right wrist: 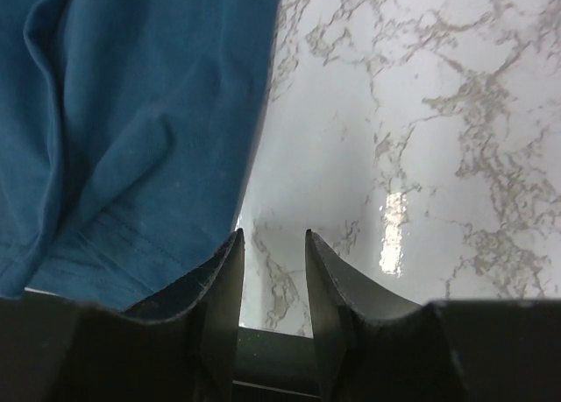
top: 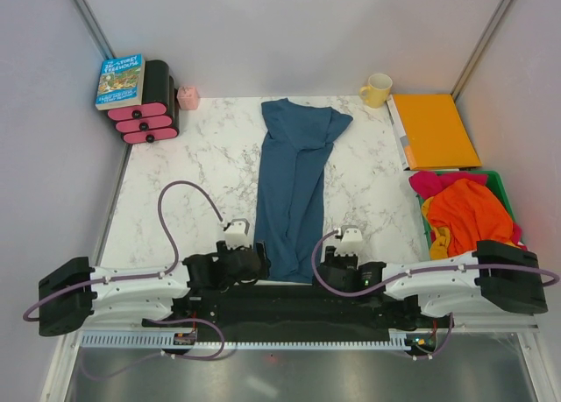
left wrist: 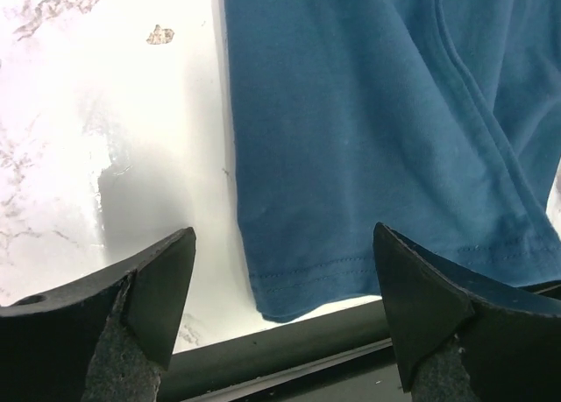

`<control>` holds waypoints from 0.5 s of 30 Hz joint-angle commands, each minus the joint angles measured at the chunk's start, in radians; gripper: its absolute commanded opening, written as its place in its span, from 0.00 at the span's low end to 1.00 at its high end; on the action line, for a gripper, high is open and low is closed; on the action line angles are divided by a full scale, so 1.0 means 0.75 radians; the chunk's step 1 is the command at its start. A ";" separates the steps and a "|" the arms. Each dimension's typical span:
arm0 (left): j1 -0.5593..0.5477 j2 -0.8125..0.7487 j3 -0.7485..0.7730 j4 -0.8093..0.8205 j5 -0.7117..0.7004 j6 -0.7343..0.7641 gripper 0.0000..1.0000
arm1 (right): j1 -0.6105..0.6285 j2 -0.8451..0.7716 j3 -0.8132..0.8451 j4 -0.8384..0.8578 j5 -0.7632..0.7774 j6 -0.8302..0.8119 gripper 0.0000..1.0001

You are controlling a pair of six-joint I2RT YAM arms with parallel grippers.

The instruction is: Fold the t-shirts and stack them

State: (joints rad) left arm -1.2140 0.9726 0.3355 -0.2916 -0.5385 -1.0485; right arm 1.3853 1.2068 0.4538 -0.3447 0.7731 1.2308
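Down the middle of the marble table [top: 202,157]: teal-blue t-shirt [top: 294,187], drawn into a long narrow strip, collar end far, hem at the near edge between the two arms. Looks folded in from both sides, one sleeve poking out at the far right, though hard to be sure of the layers from above. Hem lying flat, its stitched edge and left corner plain in the left wrist view.

Left gripper [left wrist: 283,236]: jaws spread wide, nothing held, hanging just over the hem's left corner. Right gripper [right wrist: 273,237]: jaws only narrowly apart, nothing between them, over bare marble just beside the shirt's right edge.

Judged step: lengthwise fold done, cloth let go, crosswise fold not yet begun. Next move likely a pinch on each hem corner, then a lift and carry toward the collar to halve the strip. Calls for the right jaws to widen and shift left onto the cloth, for both pinches to take every layer, and for an even pull so the strip stays straight.

Off to the right, well apart: green bin [top: 504,187] with the orange shirt [top: 469,214], magenta shirt [top: 425,185] and a bit of yellow shirt [top: 441,240], all unfolded. Beyond it, orange folder [top: 436,130], not part of the job.
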 commanded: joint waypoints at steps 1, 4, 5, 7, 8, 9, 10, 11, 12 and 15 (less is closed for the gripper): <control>-0.011 0.063 -0.016 -0.022 0.031 -0.101 0.88 | 0.079 0.092 0.053 0.063 0.078 0.034 0.41; -0.011 0.035 -0.028 -0.026 0.027 -0.109 0.80 | 0.106 0.146 0.082 0.061 0.088 0.050 0.41; -0.013 0.019 -0.034 -0.028 0.031 -0.111 0.78 | 0.112 0.154 0.086 0.061 0.086 0.054 0.41; -0.011 -0.024 -0.042 -0.039 0.037 -0.120 0.72 | 0.125 0.166 0.094 0.061 0.094 0.065 0.41; -0.011 -0.039 -0.046 -0.047 0.051 -0.122 0.72 | 0.125 0.164 0.094 0.061 0.094 0.067 0.41; -0.011 -0.051 -0.048 -0.057 0.053 -0.130 0.71 | 0.129 0.164 0.094 0.059 0.098 0.073 0.41; -0.011 -0.067 -0.049 -0.087 0.059 -0.146 0.71 | 0.133 0.162 0.094 0.059 0.100 0.075 0.40; -0.015 -0.070 -0.049 -0.106 0.076 -0.154 0.71 | 0.135 0.158 0.094 0.059 0.098 0.075 0.40; -0.015 -0.076 -0.049 -0.118 0.080 -0.160 0.70 | 0.135 0.152 0.090 0.059 0.104 0.079 0.40; -0.015 -0.086 -0.071 -0.129 0.104 -0.181 0.63 | 0.135 0.142 0.084 0.055 0.111 0.087 0.40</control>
State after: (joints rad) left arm -1.2190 0.9161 0.3122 -0.3222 -0.5041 -1.1133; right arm 1.4784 1.3251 0.4946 -0.3119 0.8116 1.2636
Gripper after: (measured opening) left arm 0.684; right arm 0.405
